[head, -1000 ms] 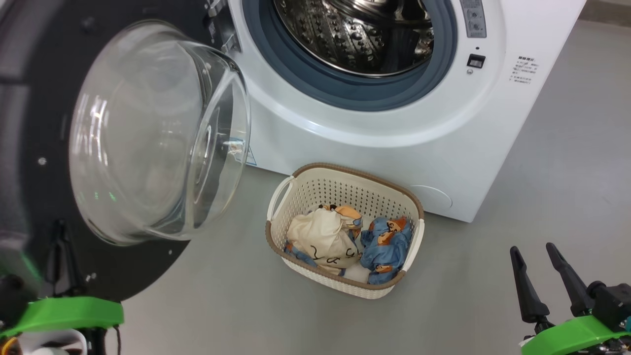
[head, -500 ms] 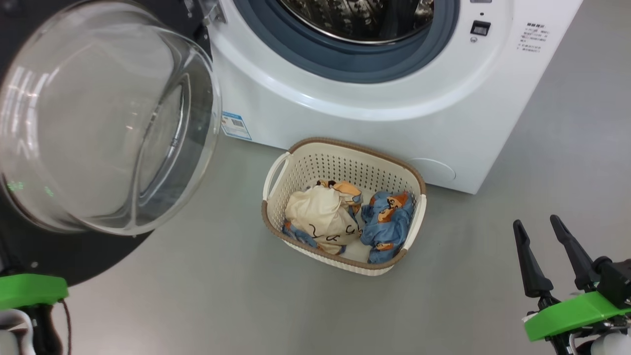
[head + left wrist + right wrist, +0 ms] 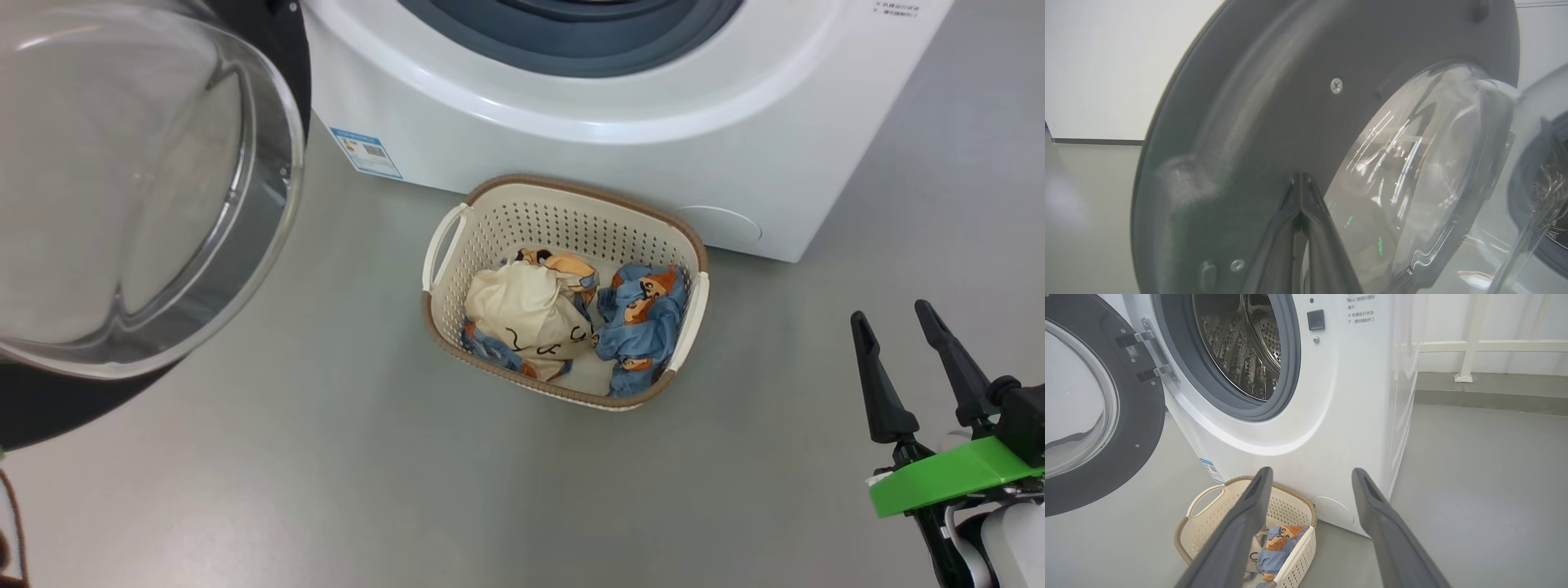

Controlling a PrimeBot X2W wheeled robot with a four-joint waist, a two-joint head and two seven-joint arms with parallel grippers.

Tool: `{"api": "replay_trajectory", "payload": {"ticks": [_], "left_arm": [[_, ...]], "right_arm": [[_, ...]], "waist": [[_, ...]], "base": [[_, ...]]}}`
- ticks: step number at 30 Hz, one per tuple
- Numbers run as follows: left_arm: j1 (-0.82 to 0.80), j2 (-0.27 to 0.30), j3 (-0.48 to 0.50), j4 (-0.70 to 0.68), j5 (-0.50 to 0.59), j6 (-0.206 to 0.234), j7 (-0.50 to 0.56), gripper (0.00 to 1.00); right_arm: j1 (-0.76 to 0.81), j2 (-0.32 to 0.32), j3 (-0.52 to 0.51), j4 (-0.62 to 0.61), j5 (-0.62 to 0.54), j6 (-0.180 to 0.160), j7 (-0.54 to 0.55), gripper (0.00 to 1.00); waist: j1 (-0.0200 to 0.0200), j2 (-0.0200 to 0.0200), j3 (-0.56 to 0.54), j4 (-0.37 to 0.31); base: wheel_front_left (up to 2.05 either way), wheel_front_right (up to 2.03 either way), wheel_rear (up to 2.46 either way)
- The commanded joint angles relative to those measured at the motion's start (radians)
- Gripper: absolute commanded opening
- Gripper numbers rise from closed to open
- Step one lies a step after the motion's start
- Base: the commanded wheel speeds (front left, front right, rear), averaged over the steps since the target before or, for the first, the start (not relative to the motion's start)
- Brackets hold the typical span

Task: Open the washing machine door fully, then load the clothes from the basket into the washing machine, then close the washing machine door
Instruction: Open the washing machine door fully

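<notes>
Grey floor (image 3: 326, 457) fronts a big white front-loading washing machine (image 3: 571, 139). Just before it, a small cream perforated basket (image 3: 563, 229) holds crumpled cream and blue clothes (image 3: 531, 314). The right gripper (image 3: 890, 309) is spread and empty. The left gripper (image 3: 1300, 179) is pressed together at the glossy black round door (image 3: 1229, 122) (contact unclear). The door may drift back into the loading path, and the light basket could skid. The head view crops the steel drum (image 3: 1241, 347).

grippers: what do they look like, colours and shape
The right gripper has two long black fingers tapering to pointed tips, mounted on a bright green bracket with a white forearm shell behind it. The left gripper has the same dark, tapered fingers.
</notes>
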Motion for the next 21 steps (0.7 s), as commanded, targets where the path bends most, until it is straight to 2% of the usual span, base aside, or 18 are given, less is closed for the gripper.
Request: {"api": "replay_trajectory", "payload": {"ticks": [1,12,21], "left_arm": [[-0.023,0.072,0.044,-0.012,0.017,0.001,-0.005,0.0],[-0.112,0.13,0.136,0.133,0.078,-0.038,-0.005,0.0],[-0.196,0.194,0.196,0.244,0.107,-0.044,-0.005,0.0]], "right_arm": [[-0.016,-0.018,0.02,-0.028,-0.013,0.006,-0.012,1.0],[-0.04,-0.039,0.028,-0.036,-0.014,0.006,-0.012,1.0],[-0.068,-0.056,0.033,-0.045,-0.018,0.006,-0.012,1.0]], "waist": [[0.0001,0.0,0.015,-0.007],[0.0001,0.0,0.056,-0.015],[0.0001,0.0,0.1,-0.026]], "base": [[0.0,0.0,0.0],[0.0,0.0,0.0],[0.0,0.0,0.0]]}}
